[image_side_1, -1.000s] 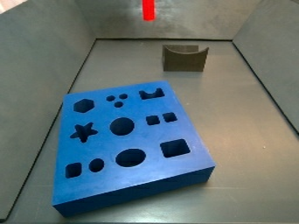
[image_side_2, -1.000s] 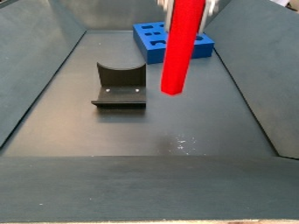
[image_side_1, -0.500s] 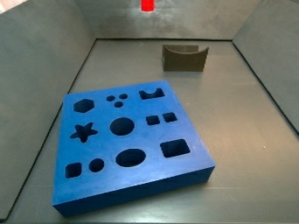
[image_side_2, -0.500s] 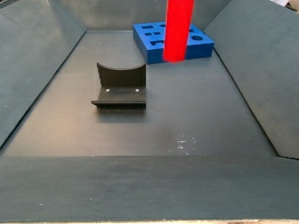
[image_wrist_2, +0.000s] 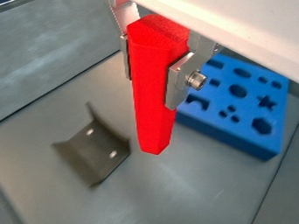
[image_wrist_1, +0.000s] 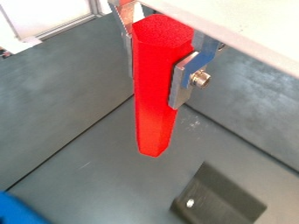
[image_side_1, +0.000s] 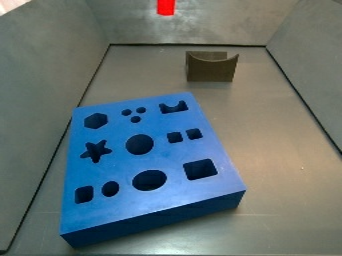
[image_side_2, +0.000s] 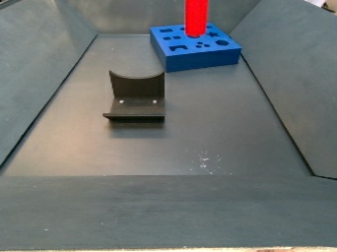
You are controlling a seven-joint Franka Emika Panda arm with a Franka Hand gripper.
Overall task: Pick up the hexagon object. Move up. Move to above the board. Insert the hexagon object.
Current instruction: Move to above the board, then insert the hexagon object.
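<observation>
A dark grey floor (image_side_2: 198, 128) is carrying the fixture (image_side_2: 133, 96), with the blue board (image_side_2: 198, 46) lying beyond it. High above the fixture, the gripper (image_wrist_2: 156, 66) is pinching the red hexagon object (image_wrist_2: 155, 87) upright.

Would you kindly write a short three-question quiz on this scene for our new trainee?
1. True or false: the hand grips the red hexagon object near its upper end.
2. In a side view, which sits nearer the camera: A the fixture, B the blue board?
3. Fill in: the hexagon object hangs clear of the ____.

Key: 1 true; 2 A; 3 floor.
</observation>
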